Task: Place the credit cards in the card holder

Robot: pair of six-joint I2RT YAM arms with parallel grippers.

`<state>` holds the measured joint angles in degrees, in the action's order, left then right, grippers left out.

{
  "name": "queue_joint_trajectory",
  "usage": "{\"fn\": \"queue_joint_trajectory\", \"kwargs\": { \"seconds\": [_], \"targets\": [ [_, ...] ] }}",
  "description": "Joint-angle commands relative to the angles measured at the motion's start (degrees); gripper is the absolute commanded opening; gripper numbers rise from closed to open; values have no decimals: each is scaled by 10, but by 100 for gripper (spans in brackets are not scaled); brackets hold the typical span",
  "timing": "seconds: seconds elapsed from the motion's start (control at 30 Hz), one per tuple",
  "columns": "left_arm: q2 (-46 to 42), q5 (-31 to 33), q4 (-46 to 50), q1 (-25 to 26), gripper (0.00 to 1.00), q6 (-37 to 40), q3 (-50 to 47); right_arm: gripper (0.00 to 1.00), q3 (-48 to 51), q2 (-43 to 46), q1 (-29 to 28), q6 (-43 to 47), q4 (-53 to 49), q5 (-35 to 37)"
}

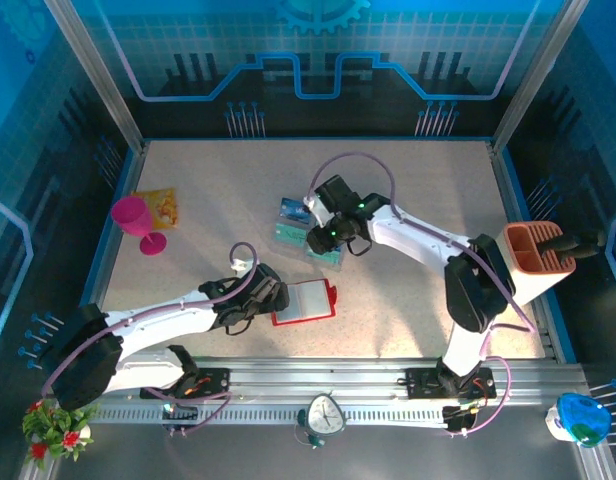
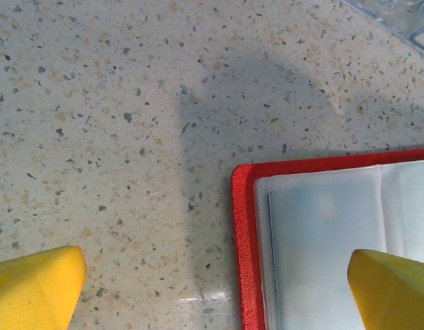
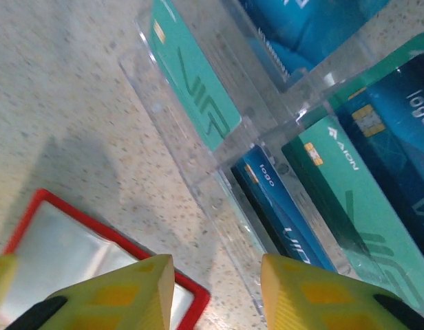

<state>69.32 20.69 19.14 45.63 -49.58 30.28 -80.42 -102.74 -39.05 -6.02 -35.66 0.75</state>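
credit cards (image 3: 336, 185) in clear tray (image 3: 198, 137), mid-table | card holder (image 1: 306, 302) lies open beside it | right gripper (image 3: 217, 292) part-spread, empty, over cards | left gripper (image 2: 212, 285) wide apart at holder's edge | pinch one card's edge only, lift straight

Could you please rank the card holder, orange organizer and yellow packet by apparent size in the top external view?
Largest: orange organizer, then card holder.
Smallest: yellow packet, partly behind the pink goblet.

bright, soft shadows, wrist views perhaps blurred
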Motion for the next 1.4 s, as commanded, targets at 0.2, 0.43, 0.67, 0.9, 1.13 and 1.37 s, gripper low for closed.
{"fn": "queue_joint_trajectory", "kwargs": {
  "seconds": [0.2,0.43,0.67,0.9,1.13,1.37],
  "targets": [
    [-8,2,7,-3,99,5,15,37,-47,-53,-25,66,-58,103],
    [-5,3,6,-2,99,5,17,37,-59,-83,-30,73,-58,112],
    [-6,5,7,-3,99,6,17,35,-61,-103,-30,83,-53,130],
    [-3,5,4,-2,99,6,17,29,-57,-105,-35,89,-52,108],
    [-4,6,4,-3,99,7,18,22,-52,-105,-47,95,-54,122],
    [-4,6,3,-3,99,7,18,12,-56,-95,-48,98,-53,124]
  ]
}}
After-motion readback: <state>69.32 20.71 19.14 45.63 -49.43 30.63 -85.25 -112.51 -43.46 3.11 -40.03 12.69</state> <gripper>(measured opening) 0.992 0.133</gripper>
